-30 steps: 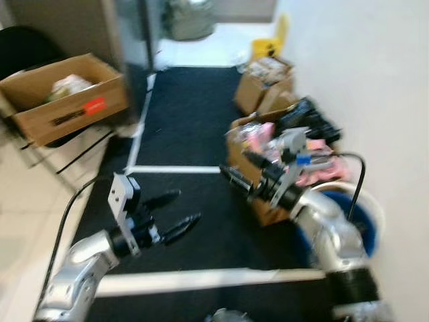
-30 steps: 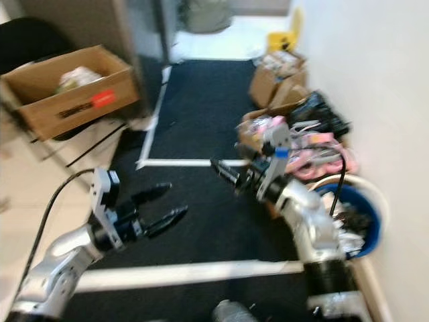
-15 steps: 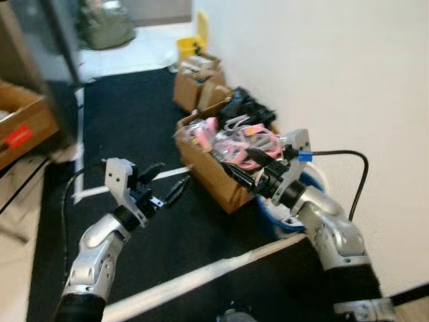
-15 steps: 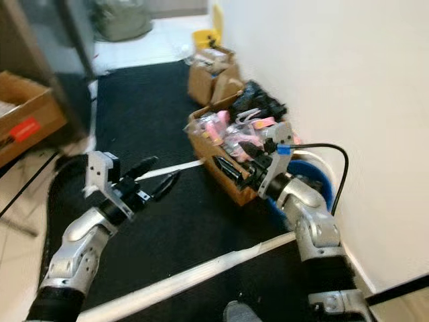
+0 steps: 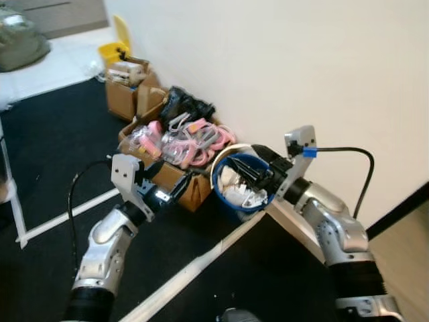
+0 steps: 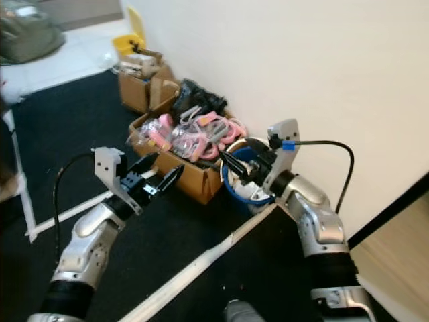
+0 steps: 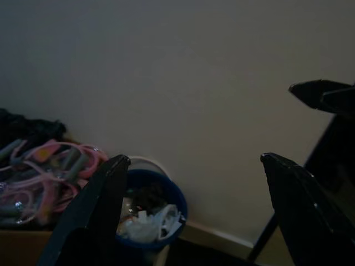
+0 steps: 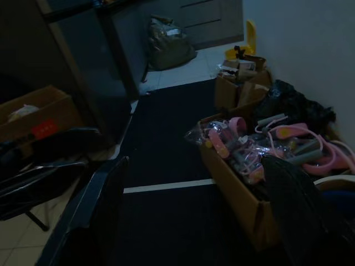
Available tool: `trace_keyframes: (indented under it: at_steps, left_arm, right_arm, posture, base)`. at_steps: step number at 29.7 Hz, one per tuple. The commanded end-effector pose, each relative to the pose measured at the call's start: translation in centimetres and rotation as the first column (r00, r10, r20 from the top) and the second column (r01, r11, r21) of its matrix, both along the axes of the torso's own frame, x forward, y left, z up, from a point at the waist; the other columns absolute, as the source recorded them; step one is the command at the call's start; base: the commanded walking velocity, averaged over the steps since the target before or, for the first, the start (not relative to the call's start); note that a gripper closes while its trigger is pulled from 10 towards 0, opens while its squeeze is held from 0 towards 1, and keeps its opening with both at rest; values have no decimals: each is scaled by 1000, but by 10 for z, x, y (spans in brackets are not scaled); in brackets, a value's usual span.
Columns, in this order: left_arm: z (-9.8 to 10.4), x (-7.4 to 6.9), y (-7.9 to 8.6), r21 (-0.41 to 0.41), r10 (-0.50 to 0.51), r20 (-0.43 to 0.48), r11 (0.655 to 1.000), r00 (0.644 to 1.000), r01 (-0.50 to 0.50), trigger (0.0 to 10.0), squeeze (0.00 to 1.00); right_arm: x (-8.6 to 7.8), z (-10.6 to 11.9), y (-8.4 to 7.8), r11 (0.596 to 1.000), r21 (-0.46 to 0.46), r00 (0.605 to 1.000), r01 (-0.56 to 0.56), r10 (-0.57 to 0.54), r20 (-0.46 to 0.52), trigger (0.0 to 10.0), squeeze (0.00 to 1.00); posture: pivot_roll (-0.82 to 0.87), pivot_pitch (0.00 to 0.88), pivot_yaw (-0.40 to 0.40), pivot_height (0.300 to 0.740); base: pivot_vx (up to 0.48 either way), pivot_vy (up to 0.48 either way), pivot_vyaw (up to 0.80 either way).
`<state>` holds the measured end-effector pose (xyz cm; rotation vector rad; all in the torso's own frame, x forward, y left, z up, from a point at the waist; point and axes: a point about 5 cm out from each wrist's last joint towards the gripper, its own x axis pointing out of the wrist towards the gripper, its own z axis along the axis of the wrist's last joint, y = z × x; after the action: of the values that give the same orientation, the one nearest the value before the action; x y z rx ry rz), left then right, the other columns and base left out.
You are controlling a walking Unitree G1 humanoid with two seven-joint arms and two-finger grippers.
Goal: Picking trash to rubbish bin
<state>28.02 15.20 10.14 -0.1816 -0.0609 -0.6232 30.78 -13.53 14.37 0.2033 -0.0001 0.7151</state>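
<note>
1. Since the earlier frame my camera has swung right; the blue bin [image 5: 236, 182], once at the frame's edge, now sits between my grippers.
2. Eye views: left gripper [image 5: 168, 194] parted, empty, before cardboard box [image 5: 175, 176]; right gripper [image 6: 233, 168] over the bin, fingers parted, apparently empty.
3. Left wrist: bin holds white trash [image 7: 148, 221].
4. Right wrist: pink items [image 8: 238, 145] fill the box.
5. Risk: lowering my right arm could tip the bin.

Both arms silver metal w/ black joint bands. Left gripper [image 5: 169, 192] and right gripper [image 5: 251, 176]: two long black pointed fingers each, on white wrist brackets. Right bracket carries blue plug; black cables loop off both wrists.
</note>
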Motion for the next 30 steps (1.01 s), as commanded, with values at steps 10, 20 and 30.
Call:
trace_keyframes:
  at_steps: [10, 20, 30]
  left_arm:
    - [-1, -1, 0, 25, 5, 6, 1000, 1000, -5, 10000, 0]
    - [0, -1, 0, 27, 5, 14, 1000, 1000, -6, 10000, 0]
    - [1, -1, 0, 32, 5, 19, 999, 1000, -5, 10000, 0]
  right_arm:
    - [1, -3, -2, 1000, -19, 1000, 4, -4, -13, 10000, 0]
    - [1, -4, -2, 1000, -19, 1000, 2, -3, -15, 10000, 0]
    - [1, -4, -2, 1000, -18, 1000, 1, -1, -16, 10000, 0]
  posture:
    - [18, 0, -5, 740]
    - [19, 0, -5, 740]
    - [18, 0, -3, 740]
  base:
    - [0, 0, -788]
    - [0, 0, -788]
    - [0, 0, -788]
